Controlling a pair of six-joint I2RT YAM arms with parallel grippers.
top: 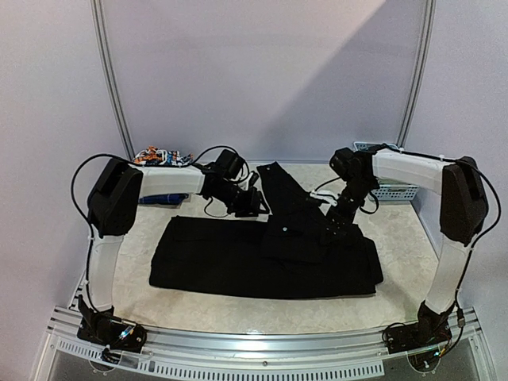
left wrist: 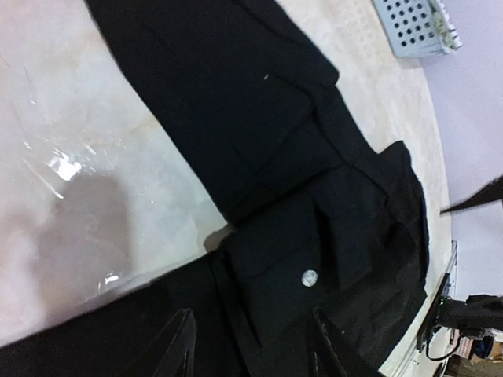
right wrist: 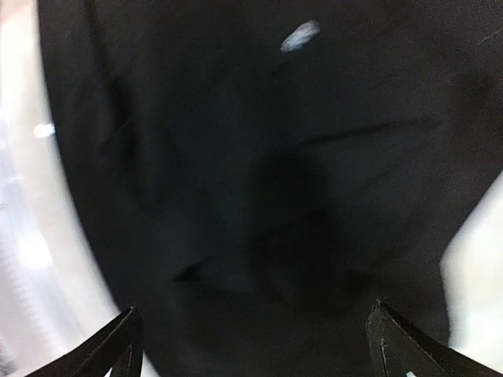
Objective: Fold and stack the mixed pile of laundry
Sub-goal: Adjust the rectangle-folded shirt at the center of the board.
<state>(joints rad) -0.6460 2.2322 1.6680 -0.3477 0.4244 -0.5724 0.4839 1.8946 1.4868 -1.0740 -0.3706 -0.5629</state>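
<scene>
A black shirt lies across mid-table, my right gripper (top: 329, 230) spread wide and empty just over it, my left gripper (top: 250, 208) half parted at the cloth's far edge, pinching nothing I can see. Farther back, the loose sleeve (top: 279, 186) angles away; I judge a grab catching one layer only would drag it and skew the fold.

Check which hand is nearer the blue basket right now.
Right. The right hand is over the black shirt, just in front and left of the basket at the far right. The left hand is farther left, beyond the sleeve running toward the back.
</scene>
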